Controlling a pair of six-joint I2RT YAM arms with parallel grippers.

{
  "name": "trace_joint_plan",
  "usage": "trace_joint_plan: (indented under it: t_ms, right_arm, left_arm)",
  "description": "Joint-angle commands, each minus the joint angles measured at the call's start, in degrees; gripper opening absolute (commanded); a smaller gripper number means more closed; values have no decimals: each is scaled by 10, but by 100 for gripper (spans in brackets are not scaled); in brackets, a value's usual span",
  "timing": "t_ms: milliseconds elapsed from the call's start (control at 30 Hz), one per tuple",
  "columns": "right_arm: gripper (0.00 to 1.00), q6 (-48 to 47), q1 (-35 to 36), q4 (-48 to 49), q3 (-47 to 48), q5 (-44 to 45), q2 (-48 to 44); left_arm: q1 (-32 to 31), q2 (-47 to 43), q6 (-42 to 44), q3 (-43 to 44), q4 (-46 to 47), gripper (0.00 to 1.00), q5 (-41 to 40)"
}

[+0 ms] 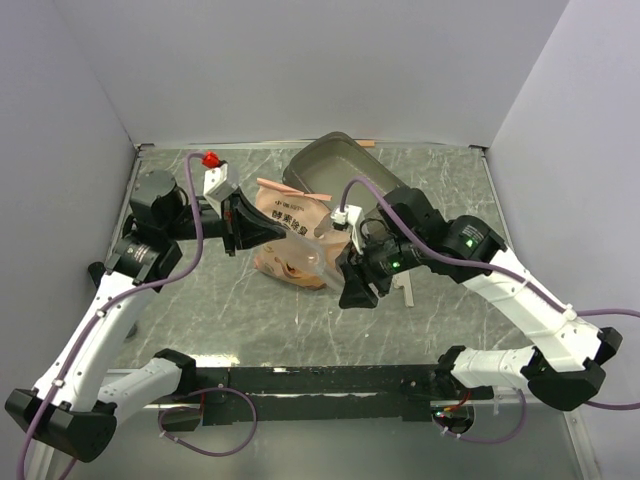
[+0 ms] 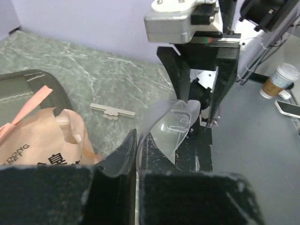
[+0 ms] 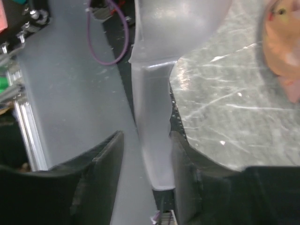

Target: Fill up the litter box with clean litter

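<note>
Grey marbled tabletop [image 1: 450, 190] lay below. The left gripper [image 2: 139, 140] was pinched tight on a clear plastic scoop's [image 2: 171, 124] thin rim, beside an orange-pink printed bag [image 1: 290, 225]. Behind sat the grey-brown litter box [image 1: 335, 160]. The right gripper [image 3: 146, 138] stood parted, loose around the scoop's handle.

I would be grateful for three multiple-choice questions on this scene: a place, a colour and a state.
1. Where is the litter box? A: between the arm bases. B: at the far side, beyond the bag. C: on top of the bag.
2. What colour is the bag? A: orange-pink. B: blue. C: green.
3. How is the left pincer? A: wide open. B: out of view. C: shut.
1 B: the top view shows it behind the bag. 2 A: its printed surface is orange-pink. 3 C: its fingers press together.
</note>
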Motion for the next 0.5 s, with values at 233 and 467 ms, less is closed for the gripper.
trace_joint_plan:
  t_ms: [233, 467]
  right_arm:
    - [76, 5, 5, 32, 49, 226, -65]
    - [85, 42, 0, 162, -28, 259, -131]
  left_arm:
    - [-8, -39, -67, 9, -16, 1, -127]
    - [-8, -69, -180, -8, 21, 1, -194]
